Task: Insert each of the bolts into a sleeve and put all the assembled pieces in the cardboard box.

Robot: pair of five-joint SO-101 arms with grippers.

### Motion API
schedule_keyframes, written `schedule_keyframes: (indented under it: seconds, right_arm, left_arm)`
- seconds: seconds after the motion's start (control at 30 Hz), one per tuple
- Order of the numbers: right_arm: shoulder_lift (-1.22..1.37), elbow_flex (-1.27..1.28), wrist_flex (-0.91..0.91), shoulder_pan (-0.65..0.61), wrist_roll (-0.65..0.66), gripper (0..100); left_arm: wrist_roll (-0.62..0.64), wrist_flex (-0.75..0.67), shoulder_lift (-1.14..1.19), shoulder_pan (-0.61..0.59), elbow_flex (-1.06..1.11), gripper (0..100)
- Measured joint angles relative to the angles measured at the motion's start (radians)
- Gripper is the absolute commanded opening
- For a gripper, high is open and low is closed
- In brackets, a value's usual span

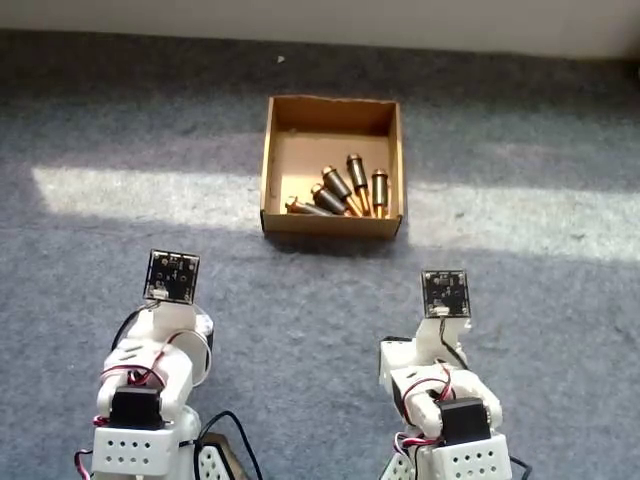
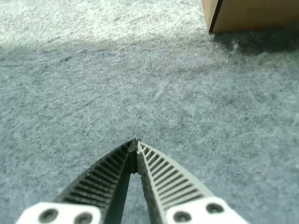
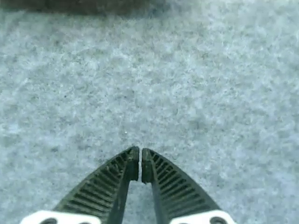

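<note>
The cardboard box sits open on the grey carpet toward the back centre. Inside it lie several assembled bolt-and-sleeve pieces, dark sleeves with brass ends, side by side near its front wall. Both arms are folded back at the near edge, well short of the box. My left gripper is shut with nothing in it, above bare carpet; a corner of the box shows beyond it. My right gripper is also shut and holds nothing, over bare carpet.
A band of sunlight crosses the carpet at the level of the box's front. The left arm's base and the right arm's base stand at the near edge, with open carpet between them and the box.
</note>
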Motion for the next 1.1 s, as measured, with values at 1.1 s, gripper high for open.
schedule_keyframes:
  seconds: [1.1]
  right_arm:
    - [0.0, 0.0, 0.003, 0.0, 0.0, 0.6]
  left_arm:
    - [0.0, 0.201, 0.0, 0.0, 0.0, 1]
